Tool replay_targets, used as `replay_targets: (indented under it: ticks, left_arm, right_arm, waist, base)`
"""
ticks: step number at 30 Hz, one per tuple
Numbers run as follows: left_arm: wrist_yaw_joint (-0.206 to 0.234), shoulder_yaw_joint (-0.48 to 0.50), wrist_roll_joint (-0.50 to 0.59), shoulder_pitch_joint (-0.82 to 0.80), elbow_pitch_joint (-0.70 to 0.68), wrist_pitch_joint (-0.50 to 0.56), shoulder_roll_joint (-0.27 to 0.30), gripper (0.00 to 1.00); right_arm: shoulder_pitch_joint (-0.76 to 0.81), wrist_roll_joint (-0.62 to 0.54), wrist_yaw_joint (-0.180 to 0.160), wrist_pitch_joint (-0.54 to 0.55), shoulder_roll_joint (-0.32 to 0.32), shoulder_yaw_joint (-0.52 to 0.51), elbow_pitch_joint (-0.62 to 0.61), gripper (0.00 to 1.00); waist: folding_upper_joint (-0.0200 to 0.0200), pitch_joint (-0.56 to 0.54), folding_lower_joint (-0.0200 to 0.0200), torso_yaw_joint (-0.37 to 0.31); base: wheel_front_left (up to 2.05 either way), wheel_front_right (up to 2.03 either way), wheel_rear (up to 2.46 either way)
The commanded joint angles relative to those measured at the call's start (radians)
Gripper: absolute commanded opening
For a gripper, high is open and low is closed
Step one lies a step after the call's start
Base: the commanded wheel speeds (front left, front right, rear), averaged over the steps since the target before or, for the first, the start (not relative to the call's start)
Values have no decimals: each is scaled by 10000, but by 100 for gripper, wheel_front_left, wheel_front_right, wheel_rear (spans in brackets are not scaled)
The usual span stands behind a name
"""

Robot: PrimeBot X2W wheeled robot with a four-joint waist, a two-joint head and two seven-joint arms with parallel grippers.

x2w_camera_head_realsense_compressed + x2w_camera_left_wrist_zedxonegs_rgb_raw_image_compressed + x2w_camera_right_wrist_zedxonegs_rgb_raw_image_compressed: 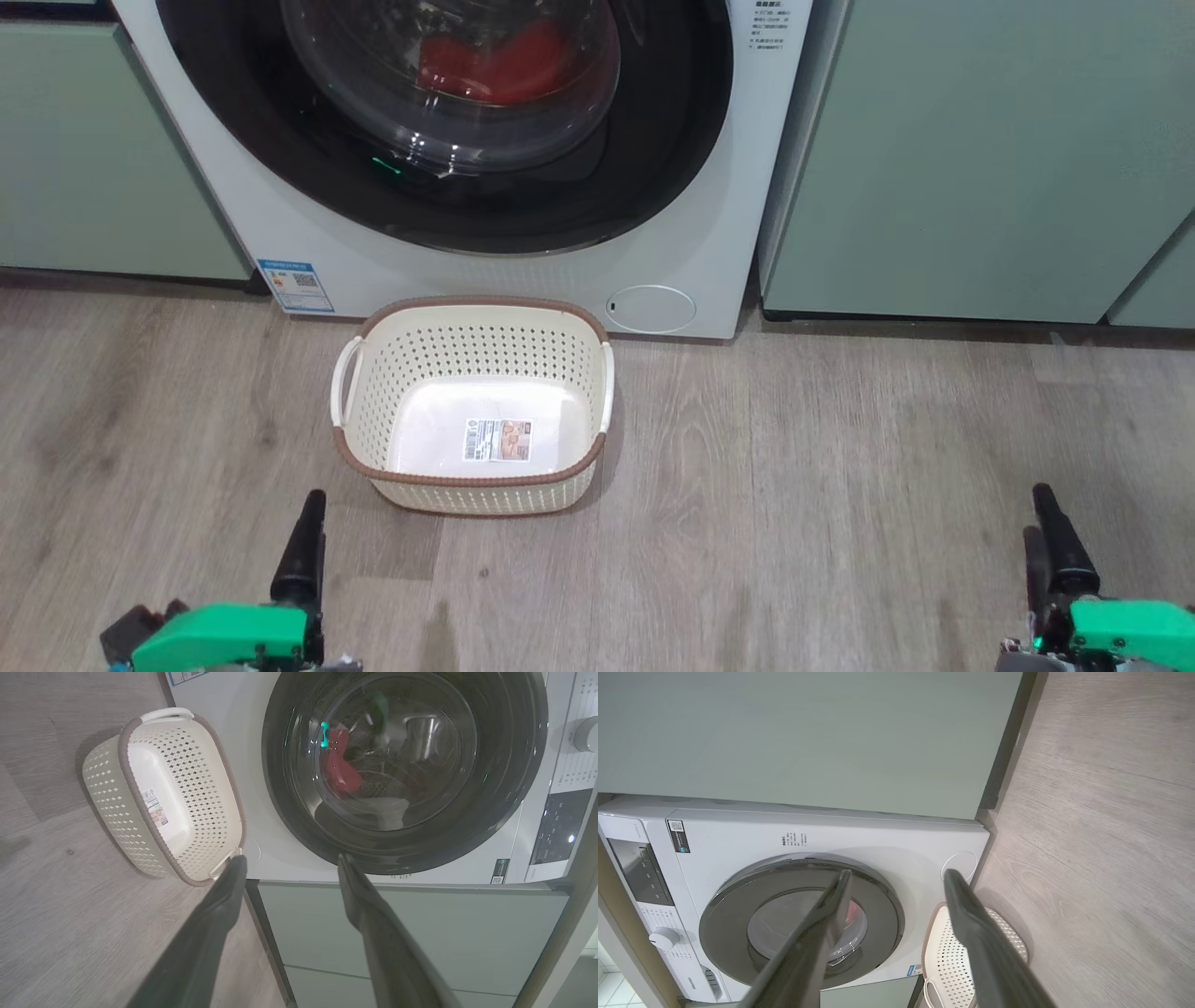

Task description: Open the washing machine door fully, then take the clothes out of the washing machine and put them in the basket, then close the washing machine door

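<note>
The washing machine door stands ahead of and above both arms, shut or nearly so, with the red clothes behind its window in the drum. The left gripper hangs low, jaws spread, and looks the nearer to the door. The right gripper, jaws also spread, sits well off toward the green cabinet. The basket stands empty on the floor just before the machine. Which edge swings out, I cannot tell.

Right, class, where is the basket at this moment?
In the head view the basket stands upright on the wood floor, close in front of the washing machine and below its round door; the small white flap is just to its right.
</note>
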Motion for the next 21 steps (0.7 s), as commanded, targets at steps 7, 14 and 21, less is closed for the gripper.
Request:
replay_targets:
  ticks: [7,14,21]
  left_arm:
    - [41,53,1187,-620,-679,-310,72,100]
    - [233,-127,2431,-676,-1031,-517,78,100]
    - [532,-378,3778,-730,-1277,-723,84,100]
  right_arm:
    - [-543,-1058,-2,-287,-61,182,-637,100]
    - [-637,-2169,-2,-494,-63,322,-919,100]
    - [-689,-3624,-3,-700,-66,389,-1201,100]
  waist:
    - [-1,28,0,13]
    - [-1,55,0,30]
    - [-1,88,0,42]
  base:
    - [0,0,0]
    - [0,0,0]
    - [0,0,0]
